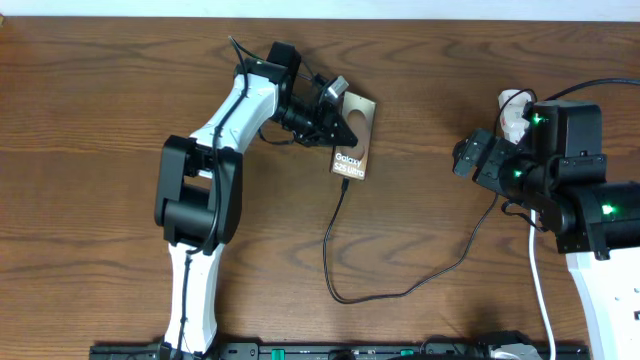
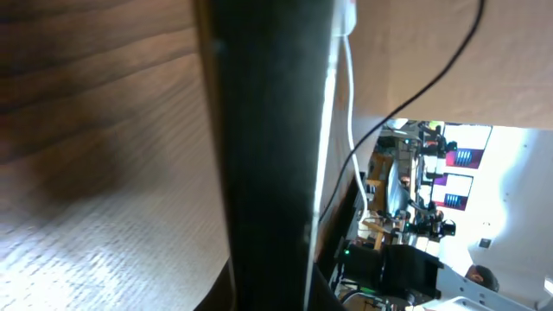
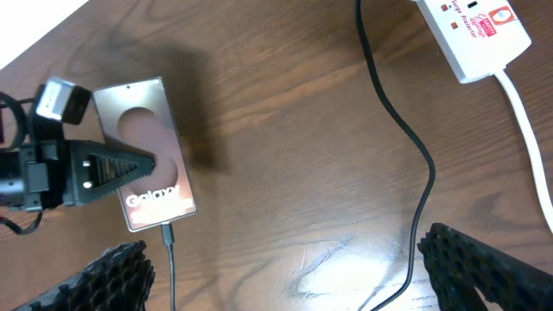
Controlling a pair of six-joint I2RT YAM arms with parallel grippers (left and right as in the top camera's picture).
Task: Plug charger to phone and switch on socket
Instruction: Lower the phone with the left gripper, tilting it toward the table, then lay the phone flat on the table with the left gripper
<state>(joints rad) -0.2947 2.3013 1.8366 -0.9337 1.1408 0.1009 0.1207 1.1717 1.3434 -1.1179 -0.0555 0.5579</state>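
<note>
The left tool (image 1: pixel 335 112) is clamped on the phone (image 1: pixel 357 140) from its left side. The charger (image 1: pixel 400 290) is plugged into the phone's lower end. Well right of the phone, the right tool (image 3: pixel 289 272) gapes open near the socket (image 3: pixel 471 30).

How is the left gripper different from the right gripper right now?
The left gripper is shut on the phone; the right gripper stands open, holding nothing. The left gripper touches the phone; the right gripper hangs above the table, apart from the socket. Both have black fingers.
</note>
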